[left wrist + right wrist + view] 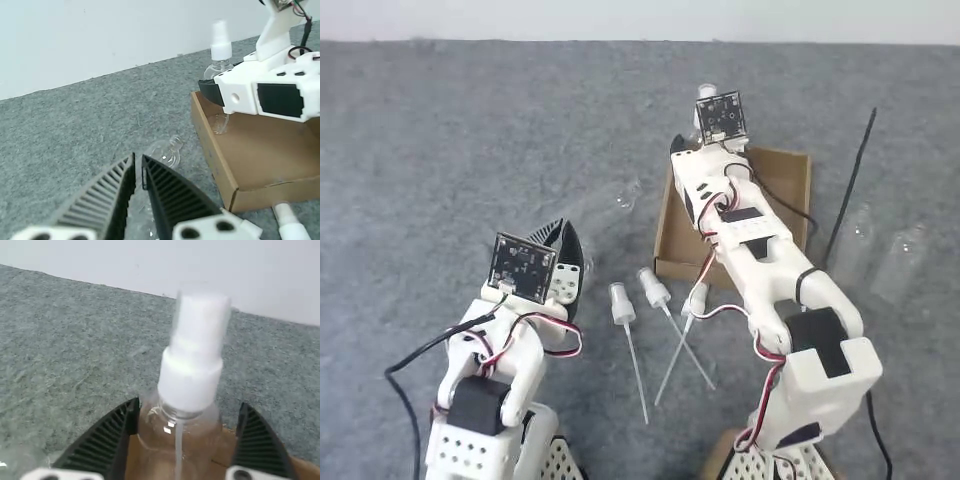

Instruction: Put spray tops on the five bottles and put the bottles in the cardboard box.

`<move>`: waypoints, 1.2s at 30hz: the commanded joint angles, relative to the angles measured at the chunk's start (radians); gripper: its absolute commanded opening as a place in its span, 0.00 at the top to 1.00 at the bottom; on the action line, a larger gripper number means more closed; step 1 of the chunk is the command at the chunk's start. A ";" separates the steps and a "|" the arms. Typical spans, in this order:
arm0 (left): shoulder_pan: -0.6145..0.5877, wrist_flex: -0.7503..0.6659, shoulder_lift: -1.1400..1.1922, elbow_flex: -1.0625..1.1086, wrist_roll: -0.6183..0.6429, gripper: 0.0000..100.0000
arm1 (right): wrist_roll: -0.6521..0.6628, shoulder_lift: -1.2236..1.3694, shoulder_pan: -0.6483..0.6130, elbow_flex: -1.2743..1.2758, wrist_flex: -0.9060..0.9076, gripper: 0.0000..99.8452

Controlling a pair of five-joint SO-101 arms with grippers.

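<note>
Grey carpet [470, 130] covers your table up to a white wall, and the cardboard box [782, 190] lies open on it under your right arm. Your right gripper [187, 409] sits at the box's far edge with its jaws spread wide on either side of a capped bottle [175, 432]. That bottle stands upright with its spray top [197, 350] on. One finger is right against the clear body and the other stands off it, so you have no grip on it. Cardboard shows beneath that bottle. Your left gripper [138, 159] is near the box's left side, its fingers drawn almost together with only a slit between them and nothing visible between the tips. An uncapped bottle [165, 150] lies on its side just beyond those tips, beside the box's left wall. Three loose spray tops [653, 285] lie by the box's near edge, their tubes trailing away from it. Two more bare bottles [855, 240] are right of the box.
</note>
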 commanded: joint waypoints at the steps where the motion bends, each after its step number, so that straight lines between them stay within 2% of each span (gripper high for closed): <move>1: -0.005 -0.029 0.018 -0.008 -0.005 0.99 | 0.014 -0.022 -0.008 -0.017 0.010 0.74; 9: -0.005 -0.029 0.018 -0.008 -0.005 0.99 | 0.008 -0.127 -0.008 -0.015 0.025 0.74; 18: -0.005 -0.029 0.018 -0.008 -0.005 0.99 | 0.014 -0.302 -0.005 -0.018 0.177 0.74; 34: -0.005 -0.029 0.018 -0.008 -0.005 0.99 | 0.017 -0.868 -0.004 -0.011 1.018 0.74; 36: -0.005 -0.029 0.018 -0.008 -0.005 0.99 | 0.049 -0.908 -0.007 -0.011 1.145 0.74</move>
